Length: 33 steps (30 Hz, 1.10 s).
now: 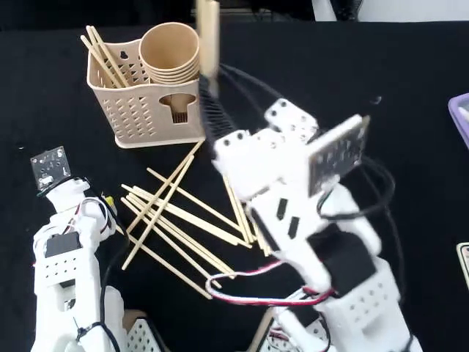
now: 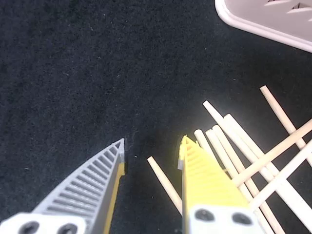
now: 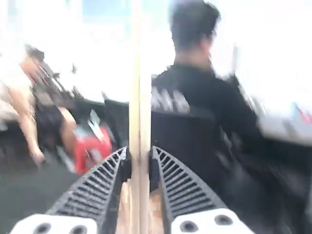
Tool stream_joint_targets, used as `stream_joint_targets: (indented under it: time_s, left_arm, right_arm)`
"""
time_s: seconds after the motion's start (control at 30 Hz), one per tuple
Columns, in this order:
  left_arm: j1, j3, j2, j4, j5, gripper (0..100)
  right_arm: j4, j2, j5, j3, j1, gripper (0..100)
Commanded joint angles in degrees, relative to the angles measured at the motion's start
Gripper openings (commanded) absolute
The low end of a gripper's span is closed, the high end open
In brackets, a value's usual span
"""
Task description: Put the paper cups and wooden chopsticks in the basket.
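The right tool point(image 3: 140, 155) is clamped on pale chopsticks point(image 3: 139, 73), their long axis upright. Just beyond it is the basket point(image 1: 139, 117) with stacked cups point(image 1: 170, 50). The left tool point(image 2: 151, 146) is part open and empty over open black bench point(image 2: 73, 73), with loose sticks point(image 2: 253, 156) fanned just beside it.

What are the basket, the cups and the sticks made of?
The basket looks like beige plastic, smooth and moulded, with neat rows of holes. The cups seem to be paper, matt tan with thin rolled rims. The chopsticks look like bare pale wood, dull and straight.
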Motion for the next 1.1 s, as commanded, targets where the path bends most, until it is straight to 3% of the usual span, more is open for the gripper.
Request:
stream_joint_targets:
  time_s: [0.0, 0.13, 0.33, 0.7, 1.07]
  left_arm:
    - [-0.31, -0.48, -0.97, -0.79, -0.09, 19]
    - [-0.31, -0.48, -0.97, -0.79, -0.09, 19]
    - [-0.31, -0.48, -0.97, -0.88, -0.09, 19]
    - [-0.31, -0.48, -0.97, -0.88, -0.09, 19]
    - [0.04, -0.48, -0.97, -0.88, -0.09, 19]
  right_arm:
    - [-16.53, 5.41, 0.00, -1.01, -5.36, 1.1]
    - [-26.55, 16.22, 0.00, -3.30, -6.42, 1.1]
    - [-31.82, 36.53, 0.09, -13.93, -6.15, 1.1]
    - [-31.21, 70.20, 0.09, -44.97, -2.20, 1.1]
    - [-17.67, 76.44, 0.00, -47.69, -1.05, 1.2]
